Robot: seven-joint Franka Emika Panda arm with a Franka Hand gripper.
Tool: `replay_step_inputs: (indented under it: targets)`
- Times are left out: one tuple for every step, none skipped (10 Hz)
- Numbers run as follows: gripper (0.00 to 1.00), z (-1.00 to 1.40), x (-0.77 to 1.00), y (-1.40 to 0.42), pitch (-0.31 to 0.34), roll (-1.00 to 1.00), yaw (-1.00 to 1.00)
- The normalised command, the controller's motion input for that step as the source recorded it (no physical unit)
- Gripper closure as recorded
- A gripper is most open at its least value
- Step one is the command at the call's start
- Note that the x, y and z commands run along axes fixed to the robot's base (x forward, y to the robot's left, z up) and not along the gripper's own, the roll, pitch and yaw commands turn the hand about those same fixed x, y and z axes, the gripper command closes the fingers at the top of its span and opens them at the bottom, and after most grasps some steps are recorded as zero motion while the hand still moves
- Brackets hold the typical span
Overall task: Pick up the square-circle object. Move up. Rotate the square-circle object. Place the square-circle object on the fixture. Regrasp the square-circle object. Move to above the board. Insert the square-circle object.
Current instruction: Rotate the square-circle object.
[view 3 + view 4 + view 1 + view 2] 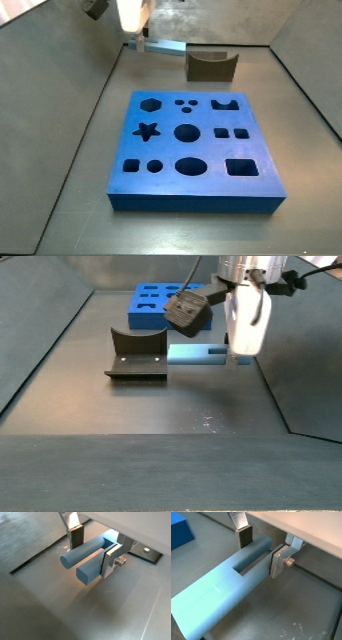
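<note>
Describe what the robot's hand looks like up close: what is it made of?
The gripper has two flat silver metal fingers tipped with dark pads, and one finger carries a small bolt on its outer face. In a side view the gripper is a pale, whitish block hanging from the arm, with a black camera unit and thin dark cables beside it.

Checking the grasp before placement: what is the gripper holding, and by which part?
The gripper holds the square-circle object near one end, its length jutting sideways, beside the fixture.

A dull grey metal floor lies between slanted grey side walls, lit unevenly, with faint scuffs in places.
</note>
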Motion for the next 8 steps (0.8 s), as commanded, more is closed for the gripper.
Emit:
replay_step_inputs:
  targets:
    - [1.0,-0.02,0.01,0.02,0.005,0.0,-1.0]
    - [1.0,-0.02,0.01,0.02,0.005,0.0,-1.0]
    - [1.0,-0.02,0.01,0.02,0.006,0.0,-1.0]
    - [1.0,-0.02,0.01,0.02,0.006,0.0,-1.0]
    - [1.0,-0.02,0.01,0.02,0.006,0.0,-1.0]
    - [1.0,-0.02,0.01,0.02,0.007,0.0,-1.0]
    - [1.0,-0.02,0.01,0.02,0.007,0.0,-1.0]
    - [1.0,-0.02,0.01,0.02,0.008,0.0,-1.0]
